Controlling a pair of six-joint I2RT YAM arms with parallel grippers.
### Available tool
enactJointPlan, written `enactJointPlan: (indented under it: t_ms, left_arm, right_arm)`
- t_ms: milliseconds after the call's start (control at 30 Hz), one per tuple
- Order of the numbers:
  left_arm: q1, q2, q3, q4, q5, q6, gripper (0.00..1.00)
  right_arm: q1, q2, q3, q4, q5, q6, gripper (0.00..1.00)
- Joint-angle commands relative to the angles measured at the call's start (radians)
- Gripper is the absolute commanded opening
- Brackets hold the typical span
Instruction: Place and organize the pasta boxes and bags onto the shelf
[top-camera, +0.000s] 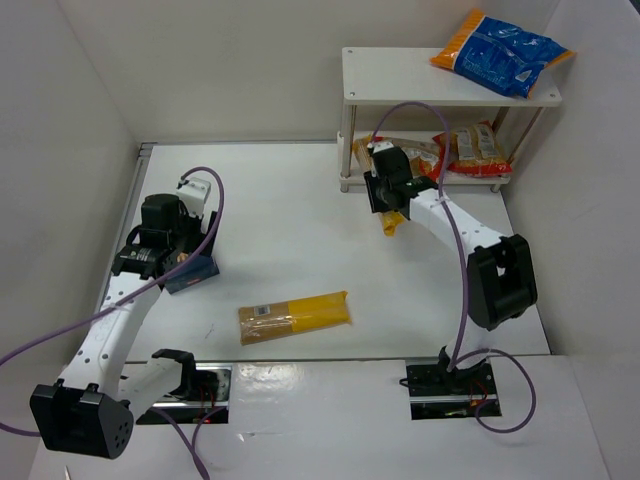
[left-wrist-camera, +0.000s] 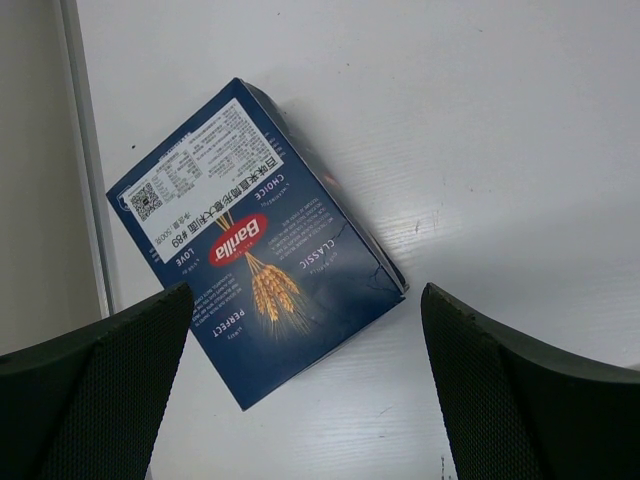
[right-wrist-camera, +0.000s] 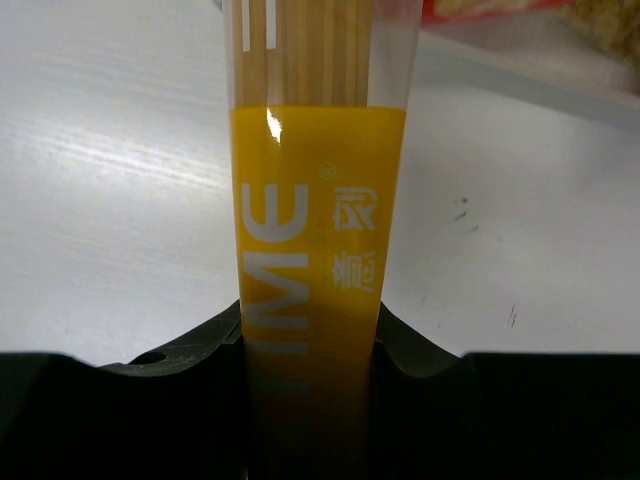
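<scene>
Overhead rear view, two wrist close-ups

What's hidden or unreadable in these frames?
Box: top view, mostly under left arm.
Held packet: top view, largely under right tool; right wrist view, far end cut by top edge.
Lower-shelf bags: top view, left one partly under right tool.

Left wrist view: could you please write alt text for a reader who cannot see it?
A dark-blue Barilla pasta box lies flat and askew on the white table, its white label facing up. The left claw hovers open above it, its dark fingers at the two lower corners of the picture.
</scene>
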Motion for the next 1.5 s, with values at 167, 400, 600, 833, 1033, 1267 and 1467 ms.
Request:
enactJointPlan:
  t_ms: [167, 400, 600, 833, 1033, 1267, 1467]
  left_arm:
    - [0.005, 0.010, 0.008, 0.012, -0.010, -0.005, 1.00]
    - [0.005, 0.010, -0.001, 0.012, -0.010, -0.005, 1.00]
    - [0.005, 0.021, -0.001, 0.022, -0.019, 0.004, 1.00]
    - [0.005, 0.032, -0.010, 0.022, -0.019, 0.004, 1.00]
    - [0.005, 0.041, -0.010, 0.022, -0.019, 0.013, 1.00]
    - [0.015, 0.050, -0.010, 0.022, -0.019, 0.013, 1.00]
    - [0.015, 0.059, -0.010, 0.022, -0.019, 0.013, 1.00]
  right_arm:
    - [0.005, 0.088, 0.198, 0.271, 0.094, 0.051, 0.00]
    - [0.005, 0.204, 0.263, 0.320, 0.130, 0.071, 0.00]
    - [0.005, 0.295, 0.308, 0.350, 0.168, 0.062, 0.00]
    - [-0.024, 0.352, 0.388, 0.361, 0.161, 0.052, 0.00]
    - [-0.094, 0.415, 0.508, 0.288, 0.070, 0.112, 0.00]
    - [-0.140, 0.452, 0.574, 0.255, 0.021, 0.121, 0.00]
    - [-0.149, 0.470, 0.647, 0.226, -0.031, 0.121, 0.00]
